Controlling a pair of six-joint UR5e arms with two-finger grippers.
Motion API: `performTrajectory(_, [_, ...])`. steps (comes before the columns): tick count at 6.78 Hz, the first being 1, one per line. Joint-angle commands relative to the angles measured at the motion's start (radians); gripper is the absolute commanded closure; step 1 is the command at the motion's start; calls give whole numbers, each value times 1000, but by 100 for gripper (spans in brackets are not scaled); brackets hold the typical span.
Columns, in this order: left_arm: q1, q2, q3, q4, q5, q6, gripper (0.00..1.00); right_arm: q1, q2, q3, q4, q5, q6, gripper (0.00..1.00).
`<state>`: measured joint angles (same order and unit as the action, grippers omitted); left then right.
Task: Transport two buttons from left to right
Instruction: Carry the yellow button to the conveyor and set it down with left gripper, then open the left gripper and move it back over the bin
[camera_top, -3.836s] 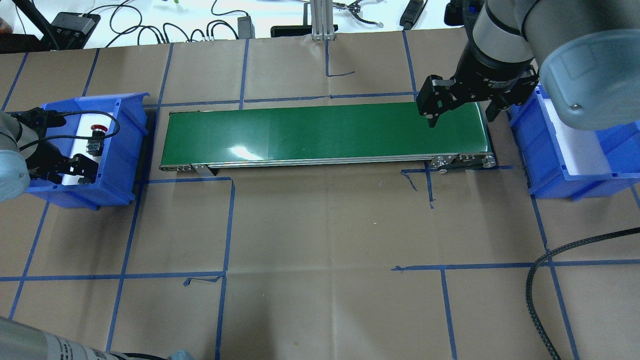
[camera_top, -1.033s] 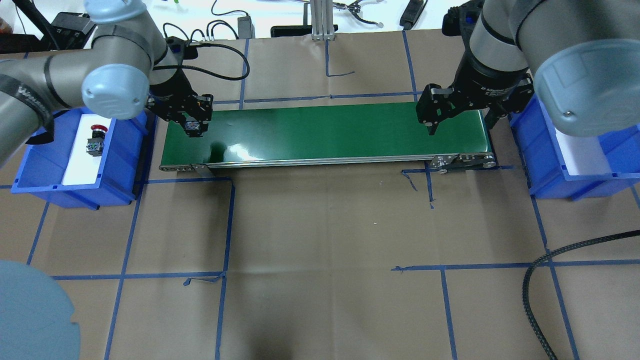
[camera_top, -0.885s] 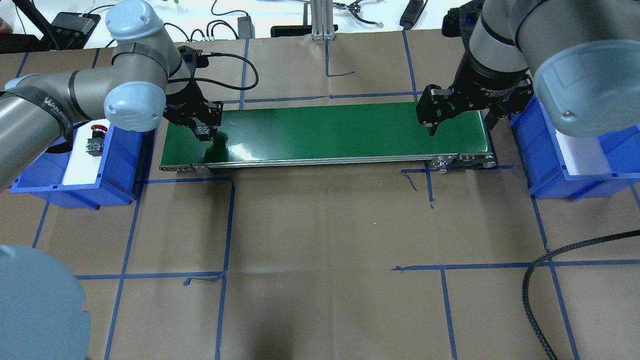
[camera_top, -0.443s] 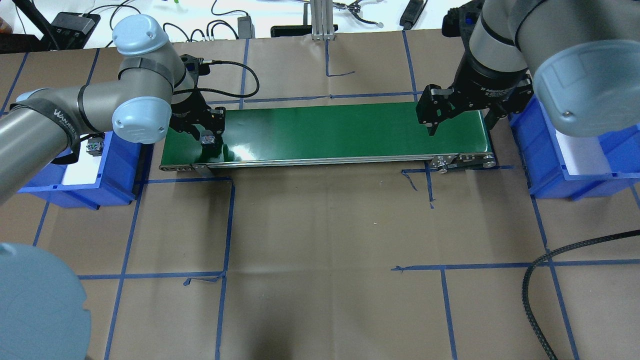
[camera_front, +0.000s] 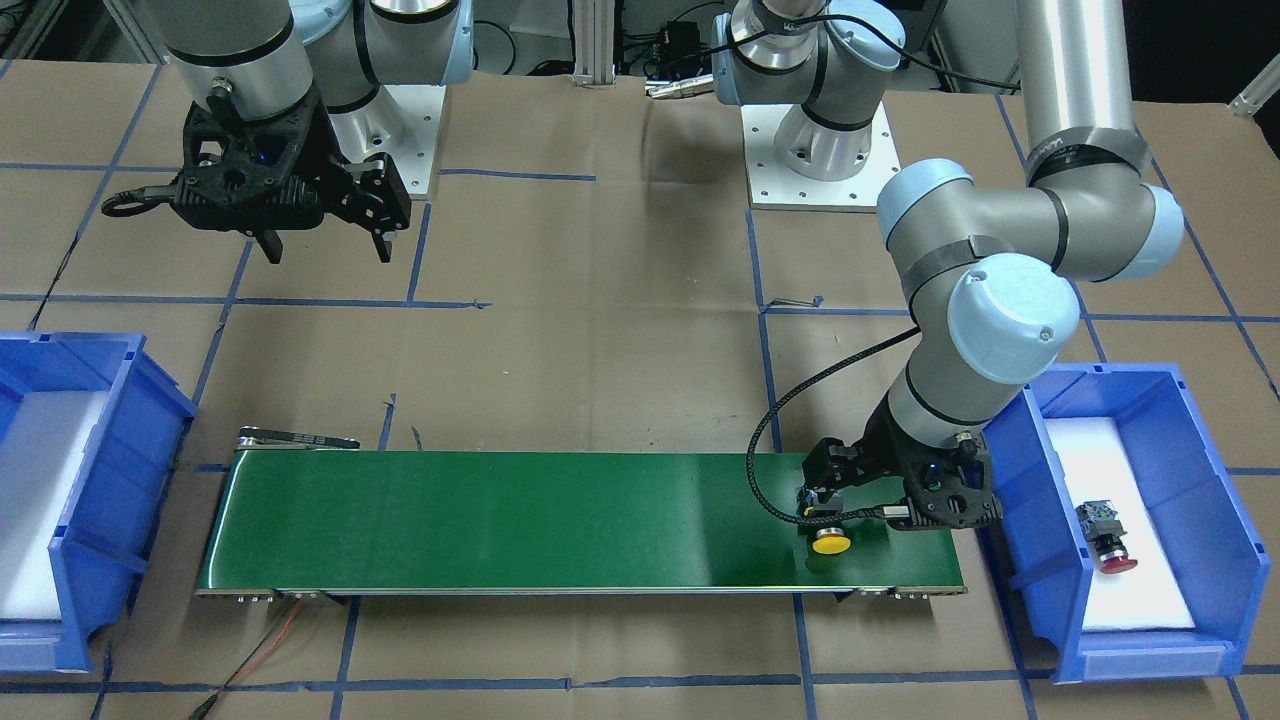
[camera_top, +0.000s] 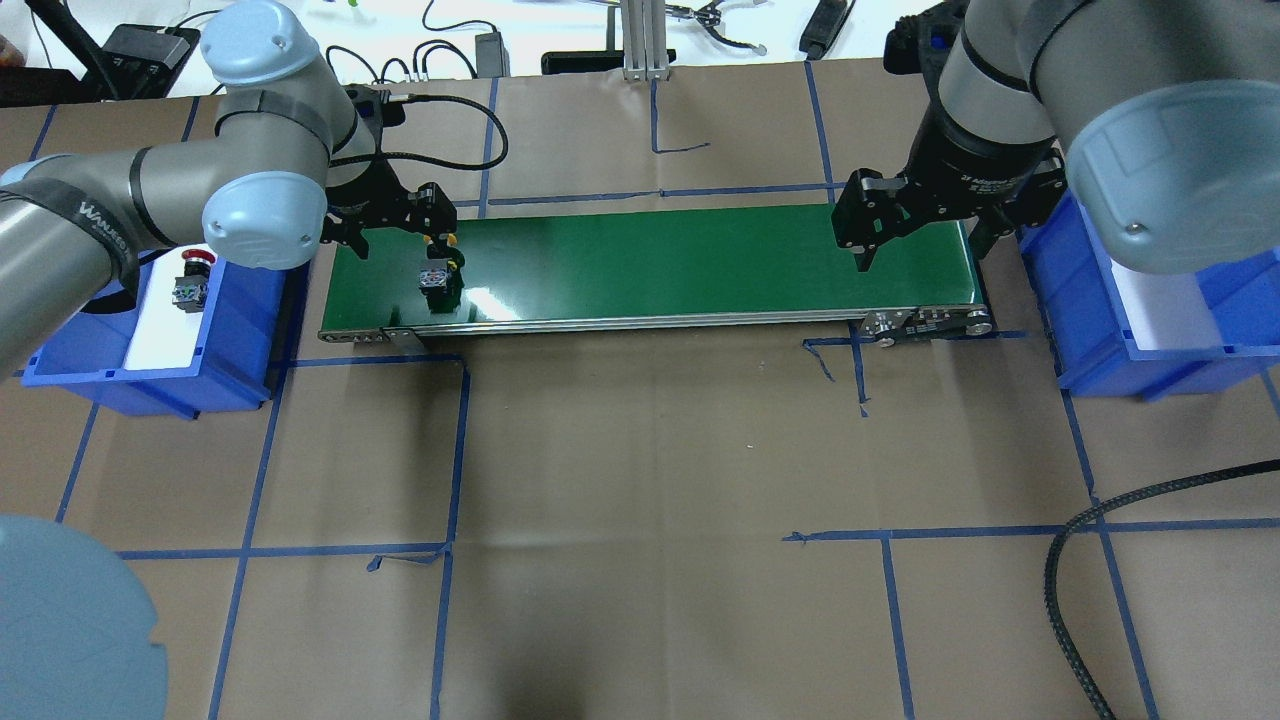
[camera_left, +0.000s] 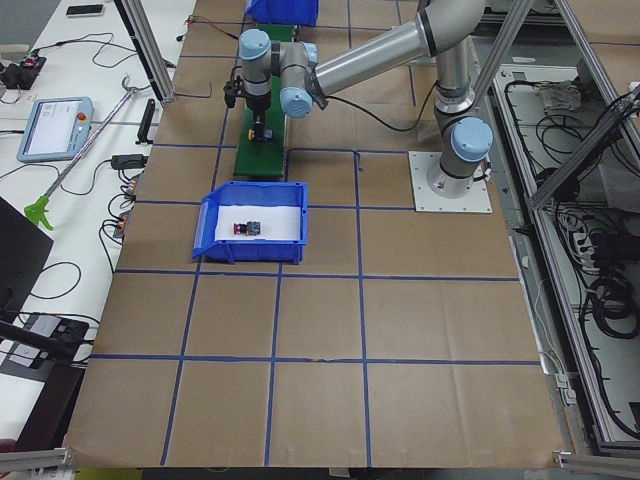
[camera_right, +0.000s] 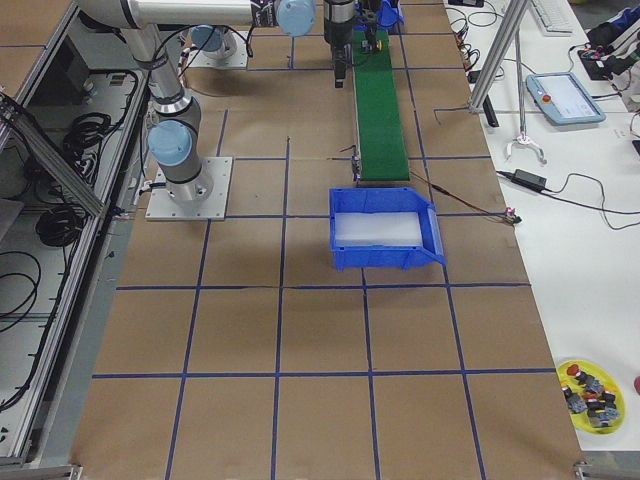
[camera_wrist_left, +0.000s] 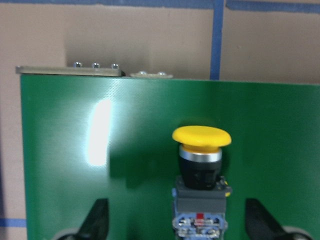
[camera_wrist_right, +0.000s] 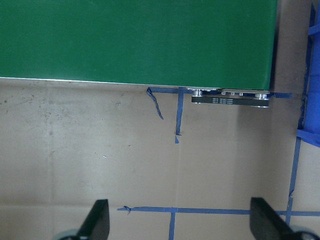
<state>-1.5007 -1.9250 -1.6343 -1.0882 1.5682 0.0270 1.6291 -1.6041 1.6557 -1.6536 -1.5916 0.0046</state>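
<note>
The yellow button (camera_wrist_left: 201, 137) lies on its side on the left end of the green belt (camera_top: 650, 265), with its cap pointing away from the robot. It also shows in the front view (camera_front: 829, 541) and the overhead view (camera_top: 434, 278). My left gripper (camera_wrist_left: 175, 206) hangs open just above it, and both fingers (camera_wrist_left: 97, 220) stand clear of its body. The red button (camera_top: 195, 260) rests in the left blue bin (camera_top: 240, 330). Open and holding nothing, my right gripper (camera_top: 920, 245) hovers by the belt's right end, next to the right blue bin (camera_top: 1100, 340).
A black braided cable (camera_top: 1060, 600) curls over the paper at the overhead view's lower right. Loose cables and tools lie beyond the table's far edge. In the right side view, a yellow dish (camera_right: 590, 392) with spare parts sits on the white bench.
My left gripper carried the yellow button from the left bin to the belt. It has now opened and risen slightly, leaving the button on the belt. The right arm has barely moved.
</note>
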Motion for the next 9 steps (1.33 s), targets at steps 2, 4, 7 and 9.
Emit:
performTrajectory(2, [2,90,152,-246,-10,13,0,0,7,1,0,1,0,0])
performTrajectory(4, [57,89,159,-246,-7,68,0,0,22,1,3,1,2,0])
performTrajectory(7, [303,74,159,-246,-4,343,0,0,24,0,2,1,3,0])
performTrajectory(9, [439,61,147,-231,-4,477,0,0,24,0,0,-1,3,0])
